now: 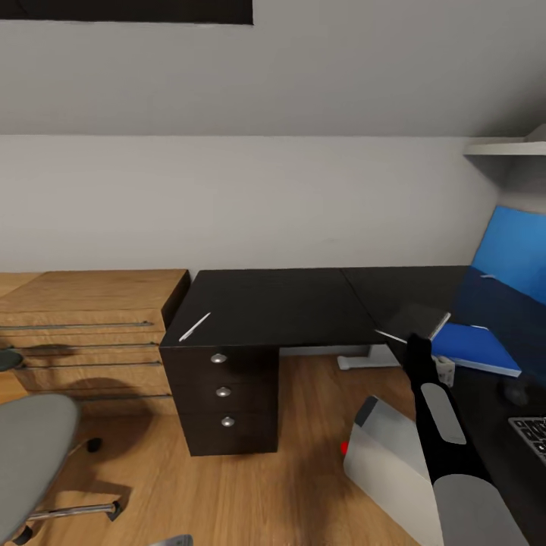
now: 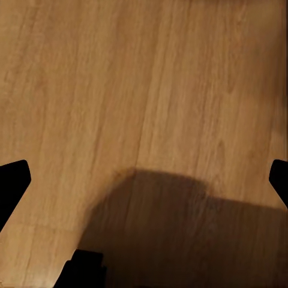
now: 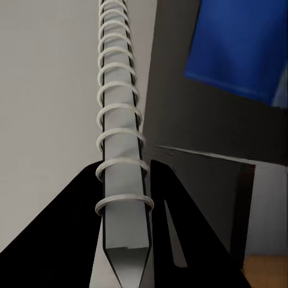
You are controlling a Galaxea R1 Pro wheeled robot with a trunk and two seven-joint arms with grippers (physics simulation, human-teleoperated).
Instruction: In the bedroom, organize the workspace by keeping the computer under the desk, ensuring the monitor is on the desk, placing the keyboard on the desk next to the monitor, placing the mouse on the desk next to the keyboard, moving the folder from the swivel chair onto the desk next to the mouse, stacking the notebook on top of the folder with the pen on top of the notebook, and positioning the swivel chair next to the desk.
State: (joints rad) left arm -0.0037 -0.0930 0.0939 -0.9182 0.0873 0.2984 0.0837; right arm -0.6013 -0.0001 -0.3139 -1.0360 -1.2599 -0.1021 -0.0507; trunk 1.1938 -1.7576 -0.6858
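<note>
My right gripper point(image 1: 415, 343) is shut on the spiral-bound grey notebook point(image 1: 413, 318), holding it just above the inner corner of the black desk point(image 1: 273, 303). In the right wrist view both fingers clamp the notebook's point(image 3: 120, 120) wire spine. The blue folder point(image 1: 474, 347) lies flat on the desk just right of it, also seen in the right wrist view point(image 3: 240, 48). The white pen point(image 1: 195, 326) lies on the desk's left end. The monitor point(image 1: 509, 265) stands at far right, with the keyboard point(image 1: 532, 436) in front. The computer point(image 1: 387, 451) sits under the desk. My left gripper point(image 2: 144, 180) is open over bare floor.
A light wooden drawer chest point(image 1: 91, 334) stands left of the desk's black drawer unit point(image 1: 224, 394). The grey swivel chair point(image 1: 30, 447) is at the lower left on the wood floor point(image 1: 303, 485). A white shelf point(image 1: 504, 148) hangs at upper right.
</note>
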